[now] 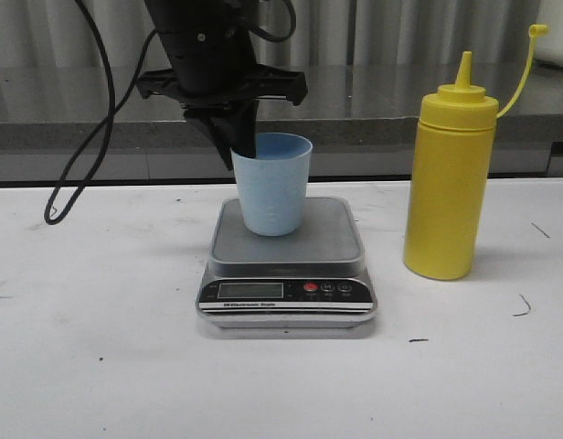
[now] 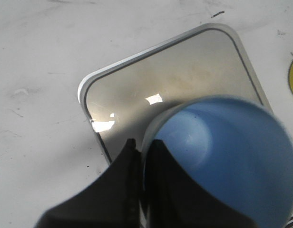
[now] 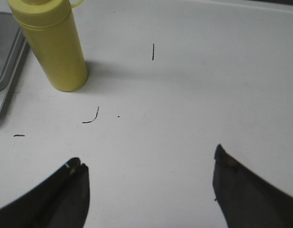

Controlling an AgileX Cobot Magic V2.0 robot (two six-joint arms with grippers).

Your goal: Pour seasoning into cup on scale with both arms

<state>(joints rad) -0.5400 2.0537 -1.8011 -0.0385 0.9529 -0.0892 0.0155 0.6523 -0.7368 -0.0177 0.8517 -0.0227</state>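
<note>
The scale sits near the middle of the white table, with open surface in front of it and to its left; a dark ledge runs along the table's far edge. The cup stands upright on the scale's grey platform, toward its back. The left gripper reaches down from above at the cup's rear left rim; the left wrist view shows its fingers pinched on the cup wall, one inside and one outside. The seasoning bottle stands upright on the table to the right of the scale, near but apart from it, nozzle uncovered and its tethered cap arching off to the right. A black cable loops down on the left, hanging above the table's far edge. The right gripper does not show in the front view; its wrist view shows it spread wide over bare table, holding nothing, with the bottle ahead and the scale's edge beside that. Small dark marks dot the surface between.
</note>
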